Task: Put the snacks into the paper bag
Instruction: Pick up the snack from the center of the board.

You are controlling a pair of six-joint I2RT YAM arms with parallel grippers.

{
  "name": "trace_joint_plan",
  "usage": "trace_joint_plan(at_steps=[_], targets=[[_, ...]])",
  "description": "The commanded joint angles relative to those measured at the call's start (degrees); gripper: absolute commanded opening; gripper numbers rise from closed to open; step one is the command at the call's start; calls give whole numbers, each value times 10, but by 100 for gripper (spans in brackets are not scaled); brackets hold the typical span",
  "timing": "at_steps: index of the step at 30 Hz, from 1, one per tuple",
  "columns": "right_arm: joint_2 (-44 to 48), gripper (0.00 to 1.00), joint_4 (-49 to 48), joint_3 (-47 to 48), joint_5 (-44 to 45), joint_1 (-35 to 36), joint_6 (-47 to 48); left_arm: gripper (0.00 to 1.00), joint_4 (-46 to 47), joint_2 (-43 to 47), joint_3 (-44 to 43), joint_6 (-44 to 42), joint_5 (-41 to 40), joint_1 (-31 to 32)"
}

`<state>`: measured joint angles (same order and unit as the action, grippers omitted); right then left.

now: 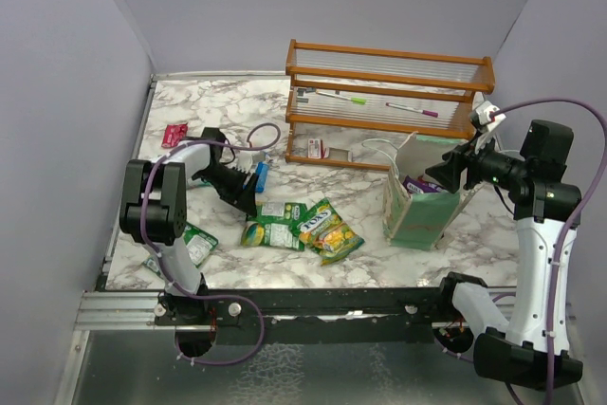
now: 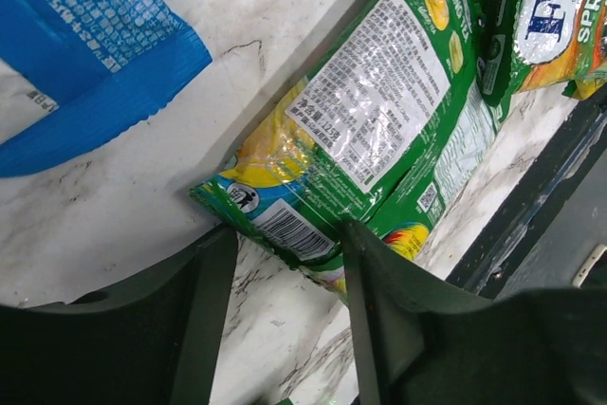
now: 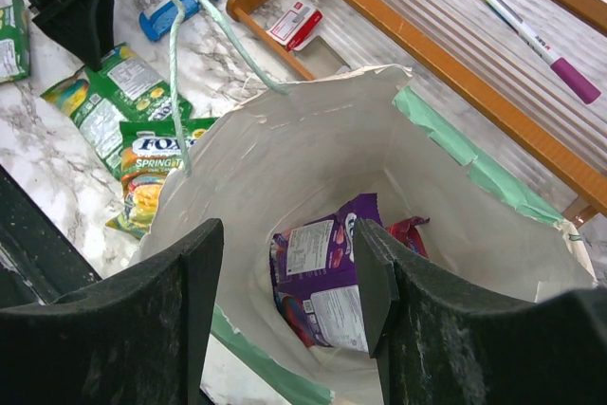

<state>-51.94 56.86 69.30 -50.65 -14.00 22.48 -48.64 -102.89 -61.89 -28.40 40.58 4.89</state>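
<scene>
Green-and-yellow packet lies flat, barcode end pointing into left gripper, jaws parted; right gripper parted

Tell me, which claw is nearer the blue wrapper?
Left. The left gripper is just beside the blue bar wrapper, over a green packet; the right gripper is far off, above the paper bag.

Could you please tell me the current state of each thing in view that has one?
paper bag: upright, mouth open, purple packet inside.
green-and-yellow packet: lying on the table.
blue bar wrapper: lying flat on the table.
left gripper: open, jaws astride a corner of the green-and-yellow packet.
right gripper: open, empty, above the bag's mouth.
</scene>
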Motion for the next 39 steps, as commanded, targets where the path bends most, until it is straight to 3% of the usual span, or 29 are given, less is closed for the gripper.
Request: trace_joint_plan(at_steps=[1,9,13,23,31,39], targets=[[7,57,-18,-2,3,-2,-6,46,-5,-20,-10,-9,32,13],[7,57,-16,-1,2,-2,-5,21,27,-13,-2,4,39,18],[8,57,-17,-4,1,-2,-3,0,26,3,-4,-9,42,18],[0,57,-19,20,-25,-3,6,0,-56,88,-63,-75,-4,18],[-10,50,-42,53,-88,-2,-9,0,-149,163,-134,-146,-2,29],[-56,52,-77,100,-141,-2,-29,0,-153,223,-200,-129,6,63]])
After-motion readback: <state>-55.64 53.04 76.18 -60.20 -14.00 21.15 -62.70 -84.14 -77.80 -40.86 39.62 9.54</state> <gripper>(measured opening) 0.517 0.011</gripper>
